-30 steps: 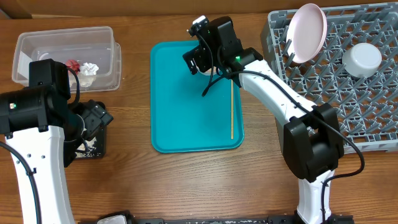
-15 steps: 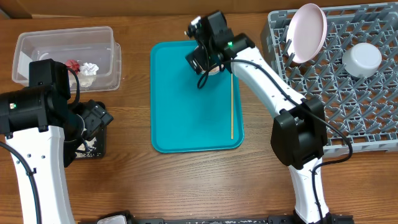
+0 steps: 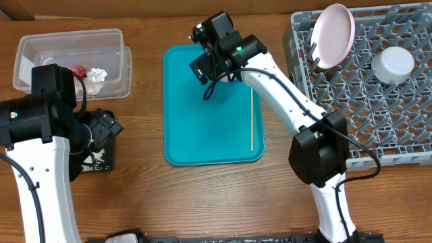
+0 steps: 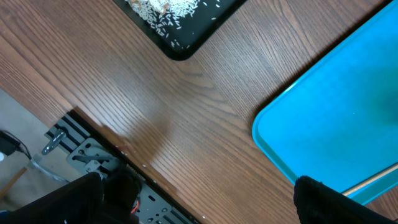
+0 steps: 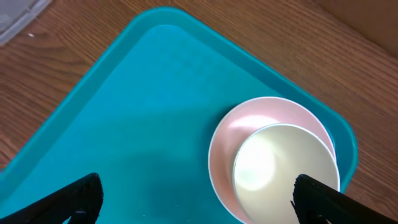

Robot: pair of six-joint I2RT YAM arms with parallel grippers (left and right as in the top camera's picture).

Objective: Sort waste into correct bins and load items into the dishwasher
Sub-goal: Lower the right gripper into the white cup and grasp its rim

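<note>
A pale pink bowl [image 5: 222,148] with a small cream cup [image 5: 283,168] nested in it stands at the far end of the teal tray [image 3: 202,128]; my arm hides both in the overhead view. My right gripper [image 3: 206,67] [image 5: 199,208] is open above the tray, with the bowl toward its right finger. A thin wooden stick [image 3: 252,121] lies along the tray's right side. My left gripper [image 3: 102,131] [image 4: 199,205] is open and empty over bare wood beside the black tray [image 4: 186,37], which holds white rice-like crumbs [image 4: 177,7]. The clear tub [image 3: 40,47] holds the red wrapper [image 3: 79,70] and white napkin [image 3: 98,74].
The grey dish rack [image 3: 351,115] stands at the right, with the pinkish plate [image 3: 335,35] upright at its back left and an upturned white bowl [image 3: 393,64] beside it. The table's front edge and a metal rail [image 4: 87,155] show under my left gripper.
My right gripper has barely moved over the far end of the teal tray, still open. The left arm has not moved.
</note>
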